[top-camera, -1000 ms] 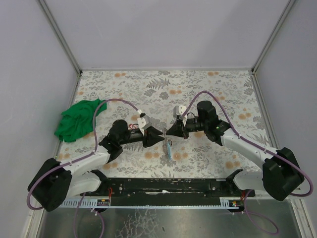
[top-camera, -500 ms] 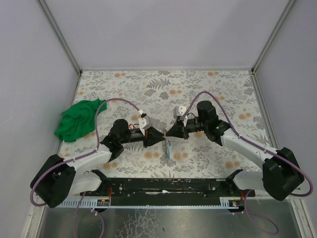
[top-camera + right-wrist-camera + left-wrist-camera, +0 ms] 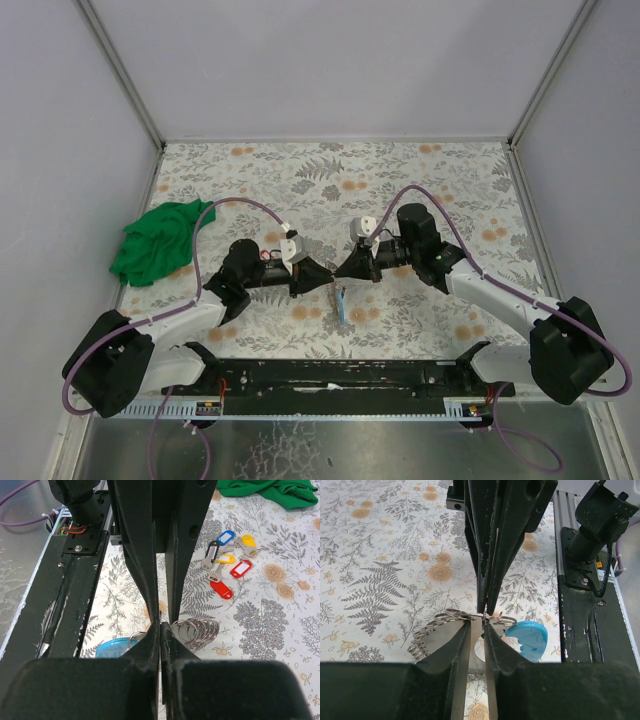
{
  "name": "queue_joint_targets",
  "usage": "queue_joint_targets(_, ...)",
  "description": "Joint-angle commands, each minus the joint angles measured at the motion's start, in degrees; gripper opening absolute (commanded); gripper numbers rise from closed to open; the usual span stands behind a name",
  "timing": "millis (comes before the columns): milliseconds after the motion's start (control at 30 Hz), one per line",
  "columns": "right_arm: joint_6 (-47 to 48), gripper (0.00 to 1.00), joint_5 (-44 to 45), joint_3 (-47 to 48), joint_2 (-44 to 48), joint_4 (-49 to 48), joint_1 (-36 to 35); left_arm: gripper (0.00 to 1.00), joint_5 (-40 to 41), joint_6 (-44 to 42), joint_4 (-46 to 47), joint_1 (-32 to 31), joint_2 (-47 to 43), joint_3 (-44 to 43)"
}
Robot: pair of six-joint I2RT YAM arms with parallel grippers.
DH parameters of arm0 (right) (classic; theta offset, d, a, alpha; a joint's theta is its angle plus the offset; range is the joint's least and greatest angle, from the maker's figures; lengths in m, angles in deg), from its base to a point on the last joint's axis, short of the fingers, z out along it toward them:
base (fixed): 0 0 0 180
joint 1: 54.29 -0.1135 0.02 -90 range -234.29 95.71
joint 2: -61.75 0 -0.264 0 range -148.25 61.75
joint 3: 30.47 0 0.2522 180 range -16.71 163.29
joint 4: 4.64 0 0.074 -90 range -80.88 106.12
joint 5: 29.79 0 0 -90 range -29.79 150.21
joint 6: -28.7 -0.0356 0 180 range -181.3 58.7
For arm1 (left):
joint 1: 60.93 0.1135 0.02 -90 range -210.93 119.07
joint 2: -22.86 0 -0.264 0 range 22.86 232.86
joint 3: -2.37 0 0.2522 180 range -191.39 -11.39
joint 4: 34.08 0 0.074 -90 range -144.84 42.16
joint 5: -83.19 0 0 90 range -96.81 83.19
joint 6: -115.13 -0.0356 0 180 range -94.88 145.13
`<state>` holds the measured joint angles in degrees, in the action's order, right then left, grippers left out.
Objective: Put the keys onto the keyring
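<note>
**Nose to nose over the keyring**

In the air, well above the table (image 3: 420, 180): left gripper (image 3: 326, 276) and right gripper (image 3: 340, 271) tip to tip, touching or nearly so. On the right gripper, fingers pressed flat together, closed at the very tips on a wire loop of the keyring (image 3: 197, 629). On the left gripper, fingers a narrow slit apart, the same wire crossing at their tips; cannot tell whether nipped or merely beside. Right beneath the meeting tips, the rest of the keyring: a fanned stack of metal rings, single loops, and a light-blue tag (image 3: 530, 638) on the near side. Lifted clear of the tabletop. Apart from it to the left, by the left wrist, the keys (image 3: 227, 565) in a loose cluster, tags blue, yellow and red. At the left edge, a bunched green cloth (image 3: 155, 240).
</note>
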<state>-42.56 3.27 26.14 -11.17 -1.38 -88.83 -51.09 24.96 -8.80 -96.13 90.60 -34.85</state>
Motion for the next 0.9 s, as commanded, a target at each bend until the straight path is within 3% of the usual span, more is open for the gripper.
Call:
queue_joint_targets(0,1.6,0.01,-2.9,1.8,0.2,-0.6,-0.4,0.14,-1.6,-2.4,3.9,0.4,-0.7,-1.6)
queue_joint_targets(200,3.8,0.01,-1.1,3.0,-0.5,3.0,-0.8,0.0,-2.0,-4.8,1.2,0.4,-1.4,-2.8)
queue_joint_targets(333,4.5,0.09,0.8,3.2,0.5,4.5,-0.9,0.0,0.3,-9.0,-3.2,0.4,-4.3,-3.2)
queue_joint_targets(567,5.8,0.37,6.5,0.7,5.7,2.8,-0.9,0.0,8.2,-16.9,-11.8,-2.7,-8.0,-3.4)
queue_joint_targets(867,10.9,0.41,7.8,-2.1,6.1,-2.1,-0.9,0.0,15.7,-23.1,-16.8,-6.6,-9.9,-4.1)
